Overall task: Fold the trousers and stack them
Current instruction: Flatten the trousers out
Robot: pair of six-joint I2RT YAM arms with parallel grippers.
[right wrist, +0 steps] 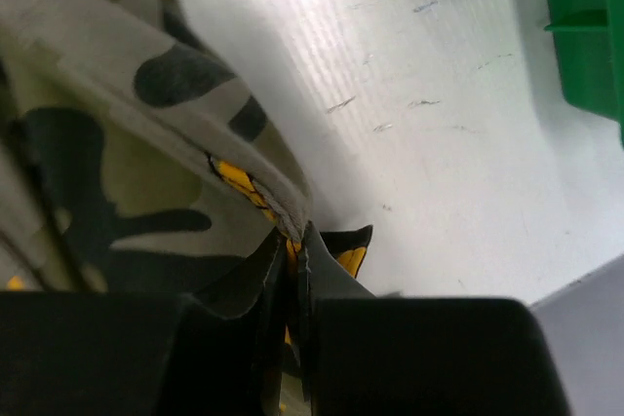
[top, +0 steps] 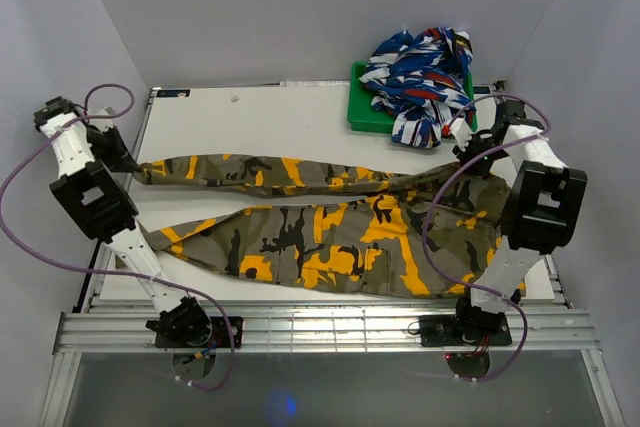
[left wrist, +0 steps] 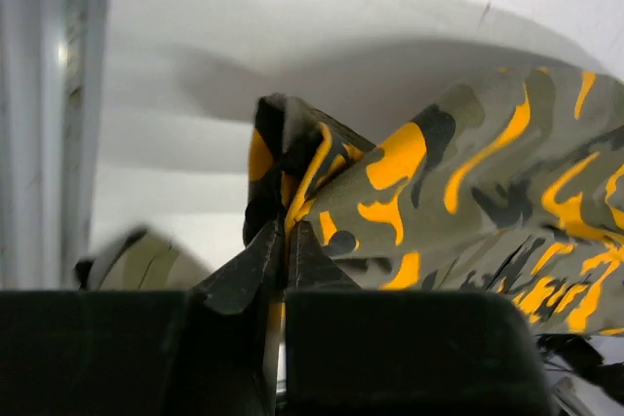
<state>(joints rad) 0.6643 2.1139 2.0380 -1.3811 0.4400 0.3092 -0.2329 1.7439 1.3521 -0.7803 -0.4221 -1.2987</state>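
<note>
The camouflage trousers (top: 330,237) lie spread across the white table, legs pointing left and waist at the right. My left gripper (top: 133,160) is at the far left, shut on the cuff end of the far leg. The left wrist view shows its fingertips (left wrist: 310,250) pinching a bunched fold of the trousers (left wrist: 468,182) well above the table. My right gripper (top: 468,150) is at the far right corner of the waist. In the right wrist view that gripper (right wrist: 297,238) is shut on a seamed edge of the trousers (right wrist: 127,172).
A green tray (top: 362,115) stands at the back right with a blue, white and red garment (top: 420,72) heaped on it, close behind my right gripper. The tray's corner (right wrist: 590,36) shows in the right wrist view. Grey walls enclose the table on three sides.
</note>
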